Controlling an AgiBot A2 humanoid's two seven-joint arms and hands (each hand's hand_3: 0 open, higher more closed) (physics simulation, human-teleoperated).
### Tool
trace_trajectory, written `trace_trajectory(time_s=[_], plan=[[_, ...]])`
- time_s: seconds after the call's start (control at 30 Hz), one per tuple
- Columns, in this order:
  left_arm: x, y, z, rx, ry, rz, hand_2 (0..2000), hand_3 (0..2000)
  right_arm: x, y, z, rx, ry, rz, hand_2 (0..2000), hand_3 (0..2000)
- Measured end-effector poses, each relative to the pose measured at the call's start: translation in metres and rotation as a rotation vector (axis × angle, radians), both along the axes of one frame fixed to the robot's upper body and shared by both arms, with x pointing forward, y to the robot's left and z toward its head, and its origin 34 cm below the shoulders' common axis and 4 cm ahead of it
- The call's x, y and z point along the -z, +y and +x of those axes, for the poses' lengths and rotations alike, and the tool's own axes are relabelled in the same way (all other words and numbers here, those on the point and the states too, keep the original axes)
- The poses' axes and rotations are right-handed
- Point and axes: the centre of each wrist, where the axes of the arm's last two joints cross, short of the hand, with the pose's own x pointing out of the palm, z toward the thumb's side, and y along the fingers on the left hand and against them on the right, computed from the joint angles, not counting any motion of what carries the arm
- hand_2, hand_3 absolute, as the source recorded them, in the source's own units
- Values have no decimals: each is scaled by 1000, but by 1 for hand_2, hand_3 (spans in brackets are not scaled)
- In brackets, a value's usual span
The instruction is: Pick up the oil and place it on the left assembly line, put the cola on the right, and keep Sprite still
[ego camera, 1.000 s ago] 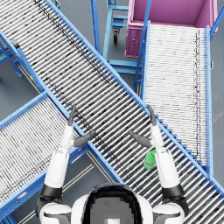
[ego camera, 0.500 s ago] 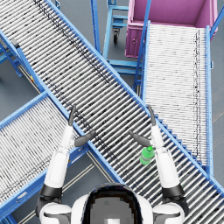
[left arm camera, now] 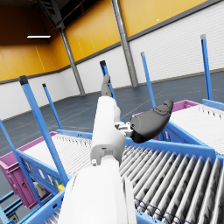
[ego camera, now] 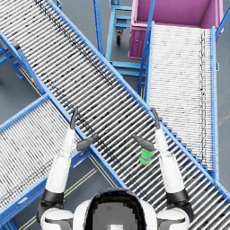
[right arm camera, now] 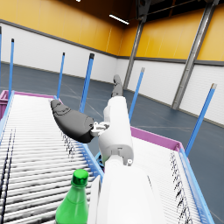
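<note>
Diagonal blue-framed roller conveyor (ego camera: 99, 85), grey rollers: one green Sprite bottle (ego camera: 146, 156), standing upright on the rollers

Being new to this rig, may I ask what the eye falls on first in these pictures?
A green bottle stands on the long diagonal conveyor, close beside the right hand. Both hands are open and empty, the left hand over the same conveyor's other edge. A magenta bin sits at the far end of the right conveyor.
</note>
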Motion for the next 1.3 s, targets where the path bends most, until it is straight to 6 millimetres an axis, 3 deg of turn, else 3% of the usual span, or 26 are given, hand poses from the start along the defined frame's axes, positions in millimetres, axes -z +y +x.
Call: trace_trajectory(time_s=[1.3], plan=[[0,0,0,0,0,0,0,0,0,0,0,0,0,0,0,0]])
